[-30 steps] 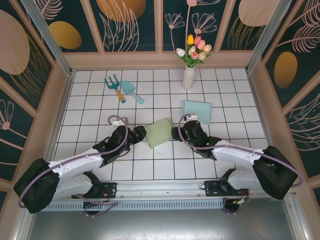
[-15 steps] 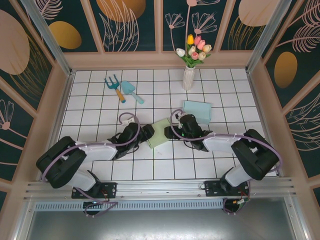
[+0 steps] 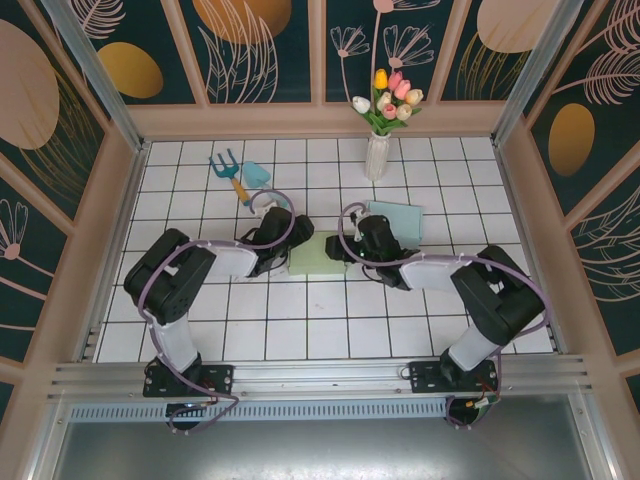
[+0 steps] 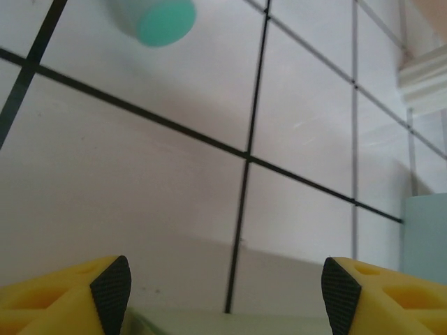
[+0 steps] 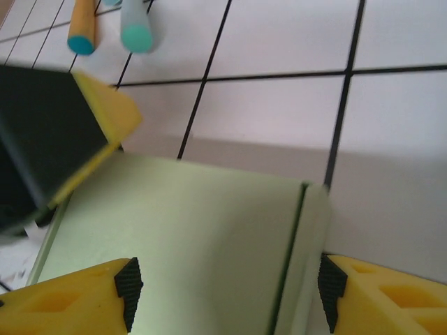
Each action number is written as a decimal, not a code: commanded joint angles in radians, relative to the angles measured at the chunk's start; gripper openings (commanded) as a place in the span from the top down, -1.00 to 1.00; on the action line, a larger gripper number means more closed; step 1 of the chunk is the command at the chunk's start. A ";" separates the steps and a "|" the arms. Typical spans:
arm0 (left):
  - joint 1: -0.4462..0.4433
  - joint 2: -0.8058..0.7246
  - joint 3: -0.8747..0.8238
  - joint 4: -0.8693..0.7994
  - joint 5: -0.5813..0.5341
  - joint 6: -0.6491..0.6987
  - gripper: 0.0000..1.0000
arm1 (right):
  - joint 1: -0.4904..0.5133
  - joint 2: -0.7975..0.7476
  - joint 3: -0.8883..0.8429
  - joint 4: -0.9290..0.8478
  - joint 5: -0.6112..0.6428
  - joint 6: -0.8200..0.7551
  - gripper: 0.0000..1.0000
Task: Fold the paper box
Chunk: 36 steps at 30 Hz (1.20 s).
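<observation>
Pale green and flat, the paper box [image 3: 312, 255] lies mid-counter [image 3: 330, 322] on white tiles, between the left jaws and right jaws, both spread apart at its opposite edges.

1. Two robot arms: left arm [image 3: 225, 262]; right arm [image 3: 440, 272];
2. Two flat paper boxes: pale green box [image 3: 315, 253]; light blue box [image 3: 398, 222];
3. Two small garden tools: orange-handled fork [image 3: 232, 176]; teal trowel [image 3: 257, 175];
4. One white vase [image 3: 376, 155]; in it, one bunch of tulips [image 3: 390, 98].
</observation>
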 commanded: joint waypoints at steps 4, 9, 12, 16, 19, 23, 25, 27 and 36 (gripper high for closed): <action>0.026 -0.050 0.071 -0.120 -0.048 0.082 -0.52 | -0.023 -0.057 0.015 -0.019 0.047 -0.037 -0.44; 0.039 -0.226 0.103 -0.224 -0.122 0.185 -0.61 | -0.021 -0.220 0.001 -0.099 0.104 -0.077 -0.49; 0.040 -0.382 0.052 -0.227 -0.184 0.294 -0.81 | -0.020 -0.352 -0.014 -0.160 0.167 -0.113 -0.61; 0.040 -0.646 -0.128 -0.152 -0.335 0.464 -0.97 | -0.024 -0.562 -0.065 -0.232 0.329 -0.178 -0.98; 0.039 -0.828 -0.281 -0.082 -0.478 0.625 -0.97 | -0.033 -0.700 -0.116 -0.248 0.492 -0.246 -0.98; 0.039 -1.029 -0.591 0.290 -0.622 0.962 -0.97 | -0.056 -0.801 -0.187 -0.214 0.683 -0.337 -0.98; 0.041 -1.062 -0.745 0.530 -0.634 1.048 -0.97 | -0.083 -0.827 -0.234 -0.171 0.716 -0.366 -0.98; 0.061 -1.028 -0.781 0.583 -0.663 1.064 -0.98 | -0.101 -0.836 -0.277 -0.135 0.714 -0.383 -0.98; 0.263 -0.776 -0.819 0.746 -0.419 0.971 -0.98 | -0.393 -0.840 -0.490 0.128 0.636 -0.400 -0.98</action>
